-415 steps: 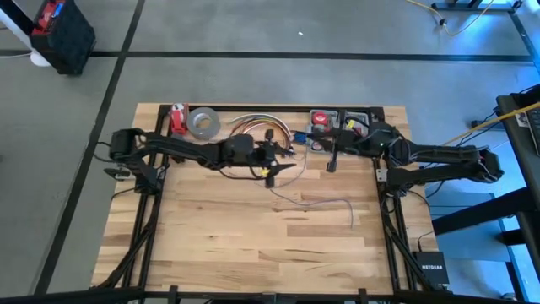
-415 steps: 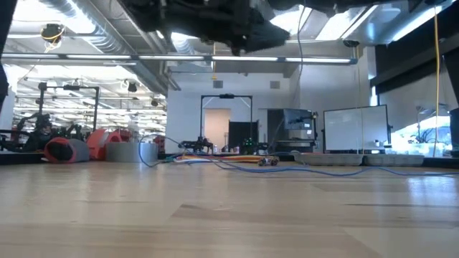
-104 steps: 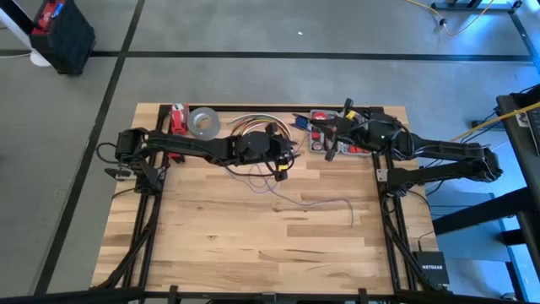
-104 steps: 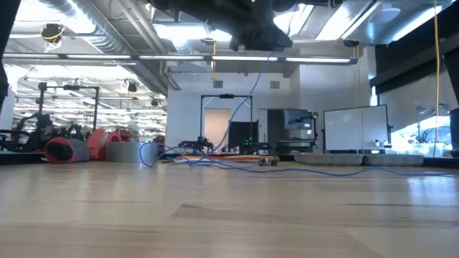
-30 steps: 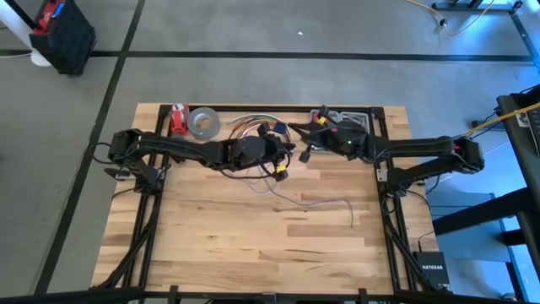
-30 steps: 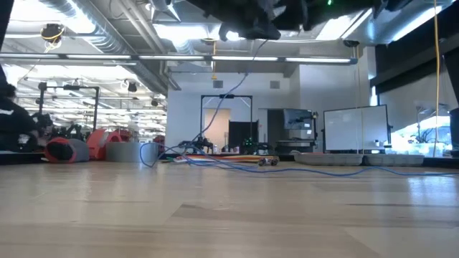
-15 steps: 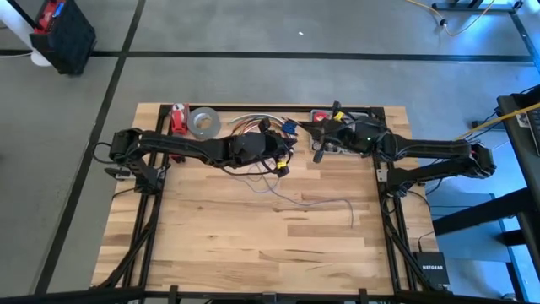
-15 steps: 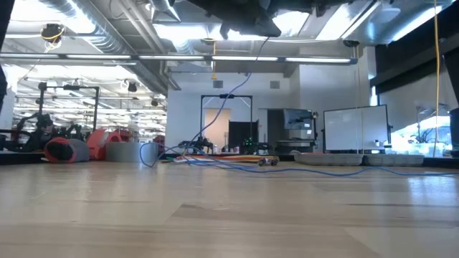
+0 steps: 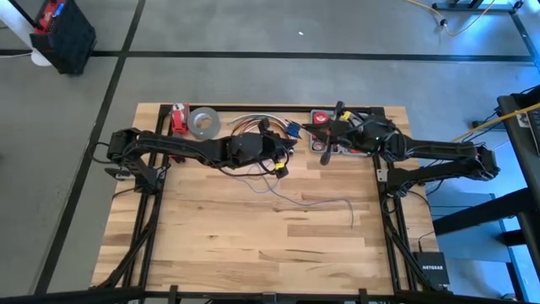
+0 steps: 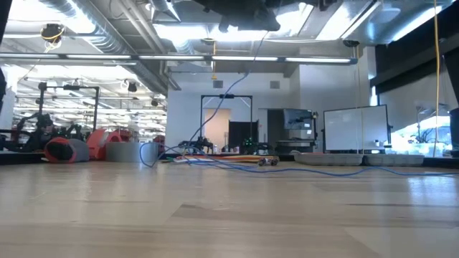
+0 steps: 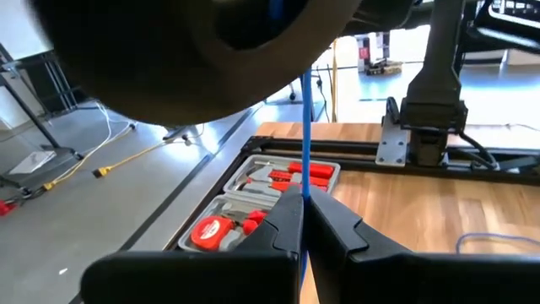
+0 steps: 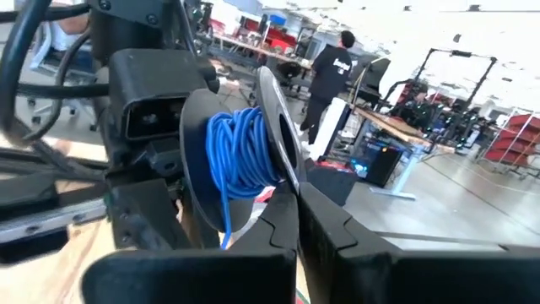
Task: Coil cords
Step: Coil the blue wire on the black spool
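The blue cord (image 11: pixel 304 127) ran taut from the left claw (image 11: pixel 302 221), pinched shut on it, toward the right claw (image 12: pixel 297 207), also shut.

Tape roll (image 9: pixel 202 123) at the table's (image 9: pixel 253 245) back left, tool case (image 9: pixel 342 139) at back right, cable bundle (image 9: pixel 246 124) between them; cords (image 9: pixel 325 203) trailing out mid-table.
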